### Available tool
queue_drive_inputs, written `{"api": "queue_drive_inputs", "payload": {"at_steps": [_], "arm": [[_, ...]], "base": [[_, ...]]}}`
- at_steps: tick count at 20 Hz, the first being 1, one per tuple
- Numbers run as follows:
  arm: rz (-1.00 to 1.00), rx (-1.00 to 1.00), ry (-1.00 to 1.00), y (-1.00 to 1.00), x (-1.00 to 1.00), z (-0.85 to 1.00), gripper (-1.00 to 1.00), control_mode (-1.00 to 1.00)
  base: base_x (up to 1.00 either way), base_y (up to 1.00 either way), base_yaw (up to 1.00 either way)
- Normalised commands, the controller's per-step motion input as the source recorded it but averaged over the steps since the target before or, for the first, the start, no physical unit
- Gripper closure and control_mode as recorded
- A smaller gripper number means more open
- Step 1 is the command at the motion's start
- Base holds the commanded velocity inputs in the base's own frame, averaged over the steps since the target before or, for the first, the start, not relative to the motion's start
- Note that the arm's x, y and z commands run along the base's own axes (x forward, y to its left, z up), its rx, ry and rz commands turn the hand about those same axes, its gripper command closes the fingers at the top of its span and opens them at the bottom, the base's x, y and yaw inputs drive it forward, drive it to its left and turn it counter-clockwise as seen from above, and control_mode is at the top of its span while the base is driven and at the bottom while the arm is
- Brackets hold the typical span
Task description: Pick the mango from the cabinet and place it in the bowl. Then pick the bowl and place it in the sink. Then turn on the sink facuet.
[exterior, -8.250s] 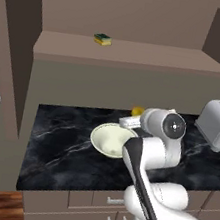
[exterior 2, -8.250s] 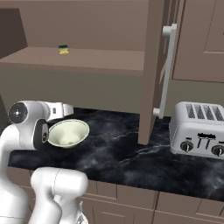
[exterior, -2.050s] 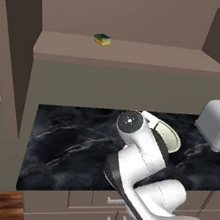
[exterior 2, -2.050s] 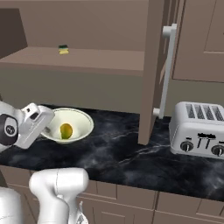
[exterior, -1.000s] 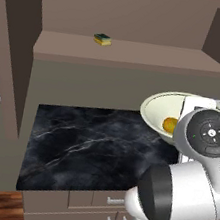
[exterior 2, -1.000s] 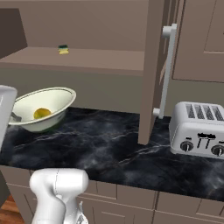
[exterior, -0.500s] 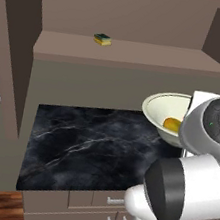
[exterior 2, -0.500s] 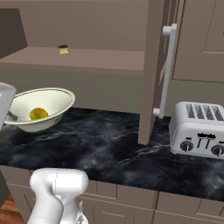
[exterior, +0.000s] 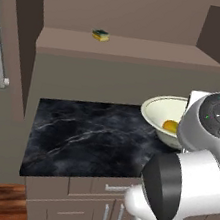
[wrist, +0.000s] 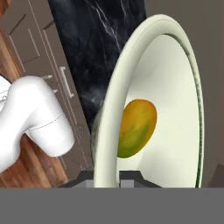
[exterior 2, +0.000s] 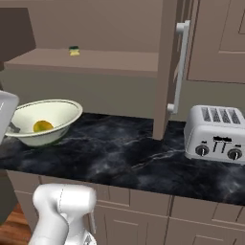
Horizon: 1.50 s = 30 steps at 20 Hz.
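My gripper (wrist: 107, 177) is shut on the near rim of the cream-white bowl (wrist: 175, 131), one finger inside and one outside. The bowl (exterior: 162, 110) hangs slightly tilted just above the black marble counter, partly behind my arm in the left base view. It is also at the far left of the right base view, where my gripper (exterior 2: 10, 127) meets the bowl (exterior 2: 60, 112). The yellow-orange mango (wrist: 136, 127) lies inside the bowl, mango (exterior: 170, 125), mango (exterior 2: 42, 126). Above and behind stands the brown cabinet (exterior: 132, 50) with its wide shelf. The sink and the sink faucet are out of view.
A green-and-yellow sponge (exterior: 100, 35) lies on the cabinet shelf, sponge (exterior 2: 73, 50). The open cabinet door (exterior 2: 167, 72) with a long handle juts over the counter (exterior 2: 124, 148). A silver toaster (exterior 2: 217, 134) stands at the right. Drawer fronts (wrist: 43, 70) run below the counter.
Since two seconds ago the bowl with the mango has been lifted off the counter in my gripper. Over the last half second it has barely moved.
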Motion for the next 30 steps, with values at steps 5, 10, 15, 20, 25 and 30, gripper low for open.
{"api": "queue_drive_inputs", "payload": {"at_steps": [5, 10, 15, 20, 25, 30], "arm": [[0.0, 0.0, 0.0, 0.0, 0.0, 0.0, 1.0, 1.0], [0.0, 0.0, 0.0, 0.0, 0.0, 0.0, 1.0, 1.0], [0.0, 0.0, 0.0, 0.0, 0.0, 0.0, 1.0, 1.0], [0.0, 0.0, 0.0, 0.0, 0.0, 0.0, 1.0, 1.0], [0.0, 0.0, 0.0, 0.0, 0.0, 0.0, 1.0, 1.0], [0.0, 0.0, 0.0, 0.0, 0.0, 0.0, 1.0, 1.0]], "base": [[-0.98, -0.35, 0.0], [-0.53, -0.8, 0.0], [-0.31, -0.99, -0.02], [-0.02, -0.9, -0.33], [0.0, -0.74, -0.59], [0.0, -0.6, -0.71]]}}
